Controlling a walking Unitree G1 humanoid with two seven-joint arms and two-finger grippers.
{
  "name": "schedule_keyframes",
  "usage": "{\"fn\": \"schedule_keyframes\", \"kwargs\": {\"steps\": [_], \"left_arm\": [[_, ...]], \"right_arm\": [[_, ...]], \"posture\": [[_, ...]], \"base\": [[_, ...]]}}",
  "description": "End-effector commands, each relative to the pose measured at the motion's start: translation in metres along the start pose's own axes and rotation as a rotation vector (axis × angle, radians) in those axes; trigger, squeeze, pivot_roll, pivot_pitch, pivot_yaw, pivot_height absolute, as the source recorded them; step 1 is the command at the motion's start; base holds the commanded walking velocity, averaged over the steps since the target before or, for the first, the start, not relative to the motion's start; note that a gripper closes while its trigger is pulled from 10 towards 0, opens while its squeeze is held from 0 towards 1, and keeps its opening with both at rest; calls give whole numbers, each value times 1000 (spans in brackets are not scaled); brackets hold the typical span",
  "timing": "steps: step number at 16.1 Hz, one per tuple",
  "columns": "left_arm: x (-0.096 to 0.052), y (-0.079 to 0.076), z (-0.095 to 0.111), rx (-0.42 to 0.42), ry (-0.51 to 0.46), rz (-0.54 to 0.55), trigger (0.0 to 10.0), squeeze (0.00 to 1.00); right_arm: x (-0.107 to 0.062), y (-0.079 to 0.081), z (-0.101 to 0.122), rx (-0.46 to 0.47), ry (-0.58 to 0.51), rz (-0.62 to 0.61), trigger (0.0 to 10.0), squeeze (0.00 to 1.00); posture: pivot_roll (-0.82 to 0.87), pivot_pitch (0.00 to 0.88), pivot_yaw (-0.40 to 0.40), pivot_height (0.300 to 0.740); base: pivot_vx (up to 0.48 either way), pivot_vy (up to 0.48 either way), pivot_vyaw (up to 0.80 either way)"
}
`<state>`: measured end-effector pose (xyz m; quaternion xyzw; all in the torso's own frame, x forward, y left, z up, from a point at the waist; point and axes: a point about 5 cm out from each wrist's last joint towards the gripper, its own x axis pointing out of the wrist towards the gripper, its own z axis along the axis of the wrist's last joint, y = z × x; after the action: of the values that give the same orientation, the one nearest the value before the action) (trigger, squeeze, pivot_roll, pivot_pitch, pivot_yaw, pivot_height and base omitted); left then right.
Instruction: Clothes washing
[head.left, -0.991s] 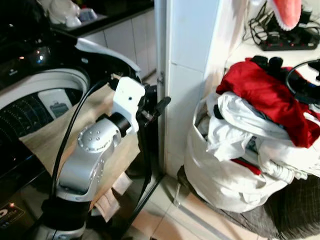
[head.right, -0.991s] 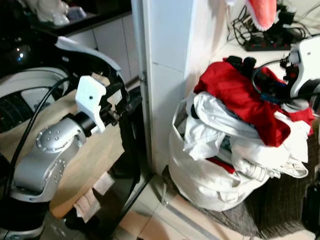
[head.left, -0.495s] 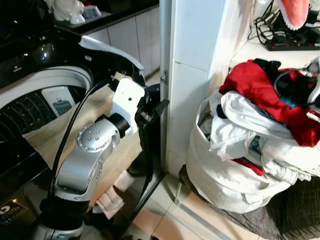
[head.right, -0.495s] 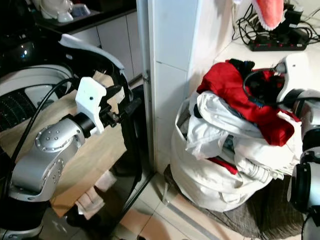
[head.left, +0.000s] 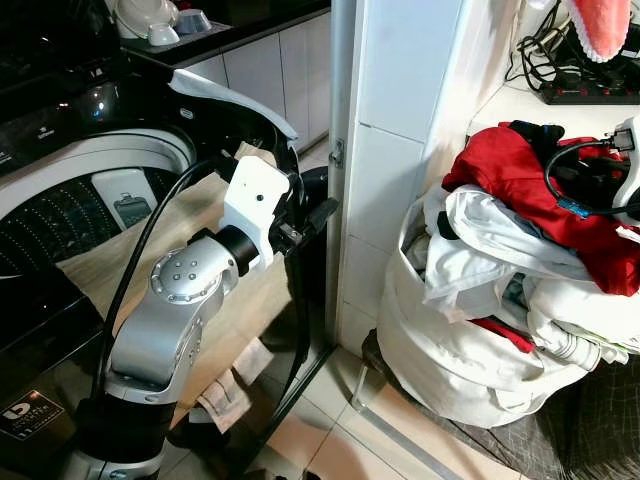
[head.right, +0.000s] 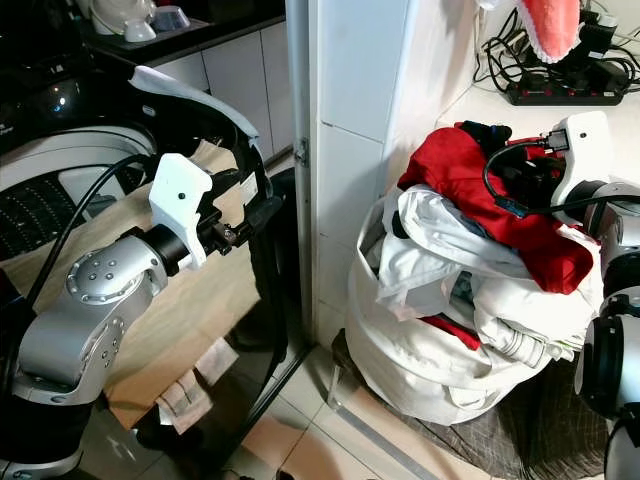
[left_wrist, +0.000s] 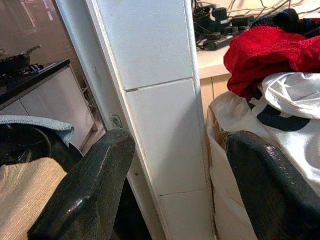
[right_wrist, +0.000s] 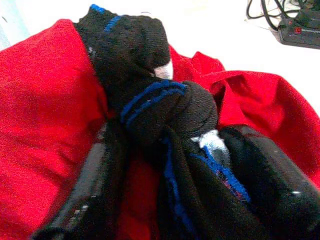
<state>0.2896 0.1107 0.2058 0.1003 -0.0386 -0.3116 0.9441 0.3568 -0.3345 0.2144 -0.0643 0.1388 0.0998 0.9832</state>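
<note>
White tiling fills the middle of the scene, a tiled pillar (head.left: 400, 130) dividing the washing machine (head.left: 80, 190) on the robot's left from a bulging white laundry bag (head.right: 420, 350) that is stood on a dark, cloth-covered stool at its right, beside a pale bench (head.right: 480, 100) where a black power strip (head.right: 560, 90) and its cables are laid. A tan cloth (head.left: 150, 250) is seen draped over the machine's open rim and hanging down its front. On top of the heaped bag a red garment (head.right: 480, 190) is spread, white clothes (head.right: 440, 250) are bunched beneath it, and a black garment with blue trim (right_wrist: 150, 100) is balled up at the very crown. The left claw (left_wrist: 175, 165) is held up in front of the pillar with its fingers (left_wrist: 95, 185) spread wide and nothing between them. The right claw (right_wrist: 175, 200) is pressed down into the pile, and its fingers (right_wrist: 270, 175) are seen on either side of the black bundle with fabric gathered between them, but they are still wide open, so a grasp on that garment is judged not yet to be formed. Everything here is judged soft, light and limp: no shape will be kept once lifted, folds will trail, and neighbouring pieces may be dragged along, the red one most of all since it lies right under the black one. A pinch on a thick bunched fold near the middle of the bundle is judged best, since a thin edge could slip free.
</note>
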Motion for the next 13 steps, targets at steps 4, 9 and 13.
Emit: {"fn": "schedule_keyframes", "kwargs": {"steps": [4,9,13], "left_arm": [[-1,-6,2,0,-3,-55,10000,0],[-8,-32,9,-104,-84,-277,10000,0],[-12,-41,10,-147,-106,-363,10000,0]], "right_arm": [[-1,-1,3,-21,17,14,0,0],[-1,-1,4,-24,11,13,0,0],[-2,-3,9,-21,-14,9,0,0]], "posture": [[-72,0,40,740],[-71,0,39,740],[-72,0,39,740]], "base": [[0,0,0],[0,0,0],[0,0,0]]}}
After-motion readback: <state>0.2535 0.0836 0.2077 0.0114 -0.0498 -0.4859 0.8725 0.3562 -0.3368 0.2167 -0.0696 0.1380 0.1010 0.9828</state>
